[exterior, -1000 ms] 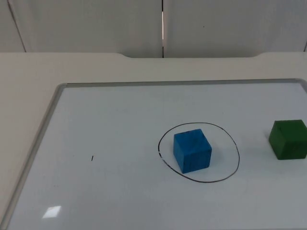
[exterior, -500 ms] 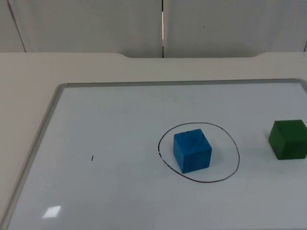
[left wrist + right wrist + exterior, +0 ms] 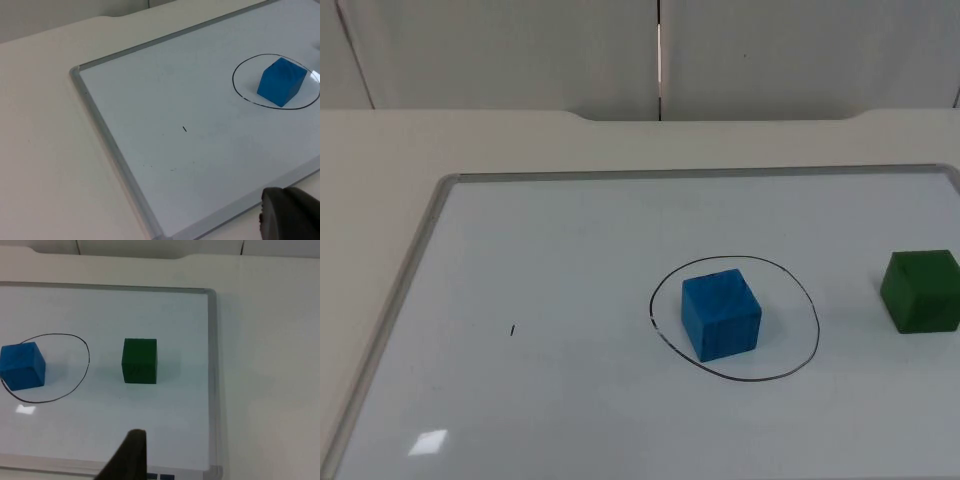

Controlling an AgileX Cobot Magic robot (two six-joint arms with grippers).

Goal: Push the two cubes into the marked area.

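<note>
Green cube (image 3: 921,290) cut by right edge in top view. Whiteboard (image 3: 410,270) cut off at bottom and right edges, near rim out of frame there. Left gripper fingertip (image 3: 290,215) cut by frame edge in left wrist view, finger spacing can't tell. Right gripper fingertip (image 3: 131,457) same in right wrist view, one dark finger partly seen. Drawn circle (image 3: 250,97) clipped in left wrist view. Tiny dark mark (image 3: 513,330) on whiteboard too small to identify.

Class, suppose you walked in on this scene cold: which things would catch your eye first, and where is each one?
The blue cube stands out first, sitting inside the hand-drawn black circle on the whiteboard. Next comes the green cube, alone on the board outside the circle, near its right edge.
</note>
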